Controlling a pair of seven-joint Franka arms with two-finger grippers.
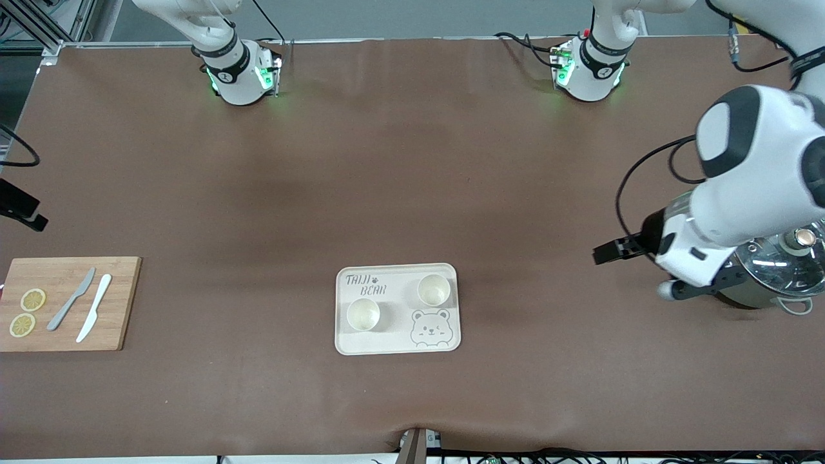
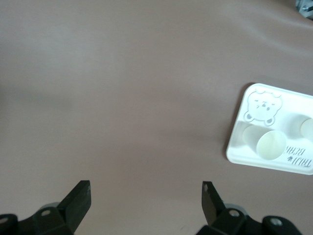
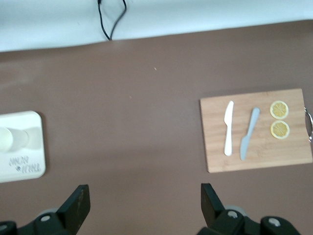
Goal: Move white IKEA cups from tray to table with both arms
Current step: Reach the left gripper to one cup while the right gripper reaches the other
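Two white IKEA cups stand upright on the cream bear-printed tray (image 1: 394, 341) near the table's middle. One cup (image 1: 363, 314) is nearer the front camera, the other (image 1: 434, 289) is farther and toward the left arm's end. My left gripper (image 1: 635, 270) is open and empty over bare table, between the tray and a steel pot. Its wrist view (image 2: 146, 185) shows the tray (image 2: 238, 151) and both cups (image 2: 270, 145) (image 2: 307, 128). My right gripper (image 3: 144, 188) is open and empty, high over the table between tray and cutting board. Its fingertips show at the left edge of the front view.
A wooden cutting board (image 1: 122, 303) holds a grey knife (image 1: 71, 299), a white knife (image 1: 94, 316) and two lemon slices (image 1: 33, 299) at the right arm's end. A steel pot with a lid (image 1: 783, 270) stands at the left arm's end, under the left arm.
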